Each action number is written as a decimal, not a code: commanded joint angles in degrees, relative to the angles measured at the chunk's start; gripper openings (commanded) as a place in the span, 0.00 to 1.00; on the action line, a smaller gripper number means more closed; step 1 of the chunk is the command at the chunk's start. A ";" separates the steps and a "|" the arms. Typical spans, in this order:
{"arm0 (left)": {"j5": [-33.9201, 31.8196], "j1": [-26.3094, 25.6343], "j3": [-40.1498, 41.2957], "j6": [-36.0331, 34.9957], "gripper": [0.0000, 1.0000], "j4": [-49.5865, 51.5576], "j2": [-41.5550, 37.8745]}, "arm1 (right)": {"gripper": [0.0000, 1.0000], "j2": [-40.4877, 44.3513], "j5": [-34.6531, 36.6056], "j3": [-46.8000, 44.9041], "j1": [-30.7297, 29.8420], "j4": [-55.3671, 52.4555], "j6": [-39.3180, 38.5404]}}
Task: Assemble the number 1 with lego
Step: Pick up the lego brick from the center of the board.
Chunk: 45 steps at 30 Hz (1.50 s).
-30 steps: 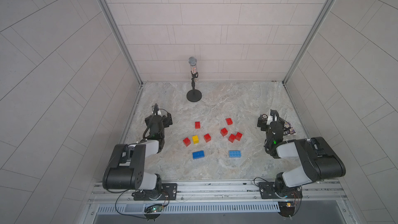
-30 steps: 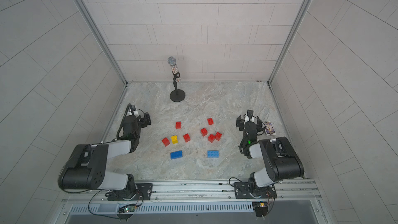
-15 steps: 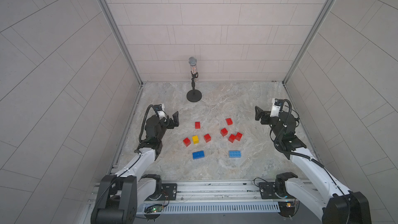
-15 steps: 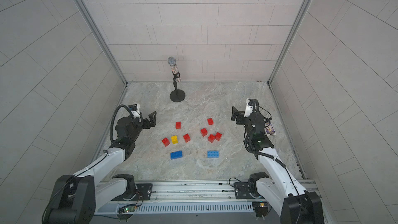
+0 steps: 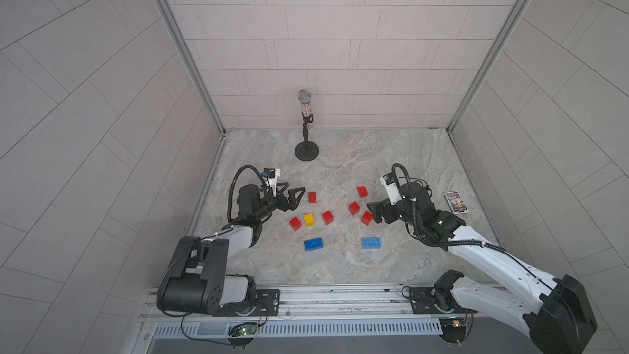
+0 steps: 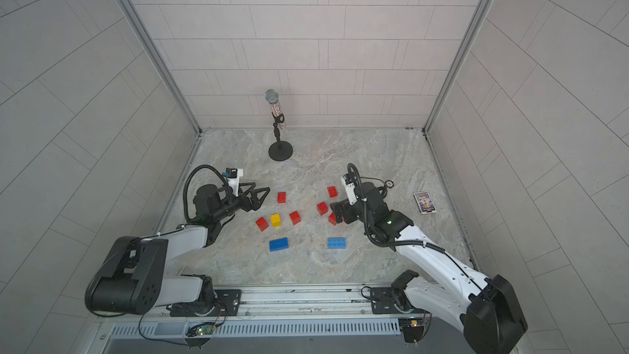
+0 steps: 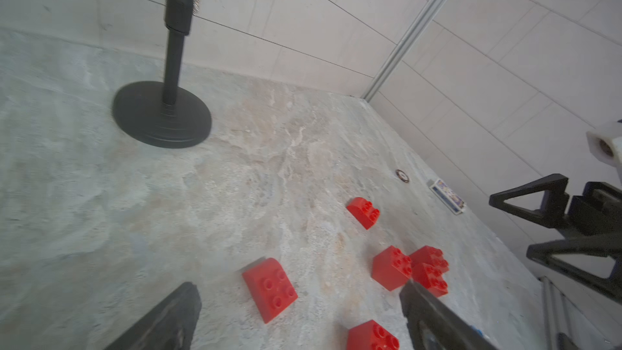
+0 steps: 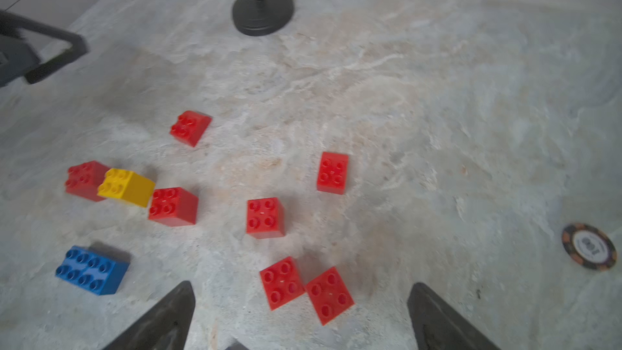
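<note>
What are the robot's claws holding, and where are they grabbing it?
Nothing. The left claw and the right claw are both wide open and empty. All the lego bricks lie loose on the table.

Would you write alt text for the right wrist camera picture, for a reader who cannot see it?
Seven small red studded plastic bricks, one yellow brick and one longer dark blue brick lie scattered on a marbled grey tabletop, ahead of the open right gripper. Beyond them stands a round black stand base; a striped poker chip lies apart.
</note>
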<state>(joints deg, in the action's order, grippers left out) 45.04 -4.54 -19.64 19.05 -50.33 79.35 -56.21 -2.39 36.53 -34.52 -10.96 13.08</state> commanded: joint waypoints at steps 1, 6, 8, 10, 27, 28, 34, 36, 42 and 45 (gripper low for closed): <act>8.14 0.08 1.71 7.62 1.00 -16.44 1.77 | 1.00 2.59 12.10 -4.17 -0.47 0.96 8.39; 2.91 0.72 8.89 11.11 1.00 -24.03 -2.47 | 1.00 -0.38 -9.07 -5.47 5.58 3.74 13.00; 1.76 0.74 10.15 10.62 1.00 -23.60 -4.92 | 0.85 -1.12 -6.76 -3.70 5.54 0.51 12.12; 0.53 0.73 11.15 9.97 1.00 -22.71 -6.80 | 0.82 -2.89 -4.81 -1.14 5.61 -4.17 11.27; -6.55 2.43 13.59 9.73 1.00 -7.30 -20.08 | 0.56 -32.70 -3.80 15.52 5.70 -17.73 27.52; -6.42 2.43 13.34 9.15 1.00 -5.44 -20.73 | 0.56 -33.29 -4.08 15.95 5.70 -17.99 27.62; -7.70 2.47 12.81 8.43 1.00 -3.20 -21.35 | 0.57 -35.61 -2.97 17.78 5.70 -20.06 26.16; -7.03 2.47 12.06 8.37 1.00 -3.68 -19.94 | 0.57 -33.88 -1.79 16.86 5.56 -19.14 24.07; -4.52 2.52 10.68 9.12 1.00 -7.24 -15.28 | 0.56 -23.08 0.05 12.34 4.74 -15.53 15.81; -4.07 2.52 10.71 9.85 1.00 -9.53 -13.54 | 0.54 -18.99 -2.95 10.93 4.26 -13.17 12.30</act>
<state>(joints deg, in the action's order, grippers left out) 39.40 -2.26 -7.64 28.58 -55.48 64.84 -77.97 -4.93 48.31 -29.65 -26.70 30.02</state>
